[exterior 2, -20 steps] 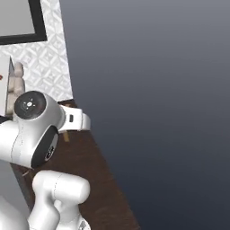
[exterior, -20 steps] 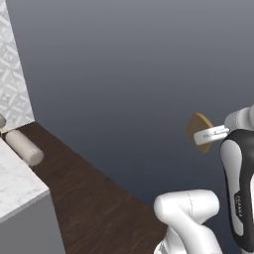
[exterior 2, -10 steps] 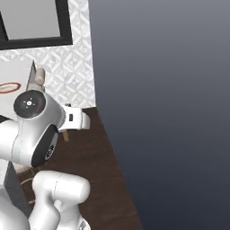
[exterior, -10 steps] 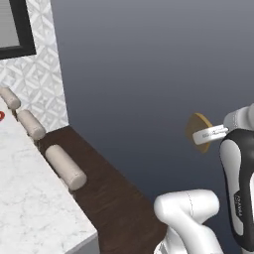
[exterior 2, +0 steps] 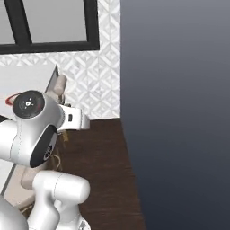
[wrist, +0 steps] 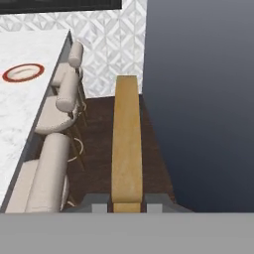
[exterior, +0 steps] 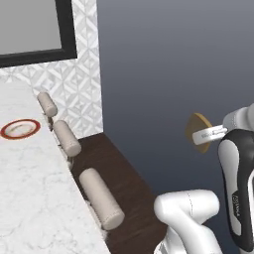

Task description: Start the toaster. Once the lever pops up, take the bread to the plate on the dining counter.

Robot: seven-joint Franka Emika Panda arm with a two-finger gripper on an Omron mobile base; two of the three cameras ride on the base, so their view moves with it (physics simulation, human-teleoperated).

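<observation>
My gripper point(exterior: 204, 135) is shut on the bread point(exterior: 195, 130), a tan-brown slice held up in the air at the right, well off the dining counter point(exterior: 30, 198). In the hand view the bread point(wrist: 126, 139) stands edge-on between the dark fingertips point(wrist: 97, 199). The plate point(exterior: 20, 129), red-rimmed with a pale centre, lies on the white marble counter far to the left, and the plate point(wrist: 23, 72) sits at the upper left in the hand view. A red arc of the plate point(exterior 2: 11, 98) peeks out behind the arm. The toaster is out of view.
Three beige stools point(exterior: 101, 198) line the counter's right edge above a dark wood floor point(exterior: 134, 188). A patterned tile wall point(exterior: 74, 84) with a black-framed window point(exterior: 64, 30) stands behind the counter. A plain dark grey wall point(exterior: 163, 64) lies to the right.
The whole scene has shifted as the base moved: the counter, stools and plate have come into view at the left. The bread stays in the shut gripper.
</observation>
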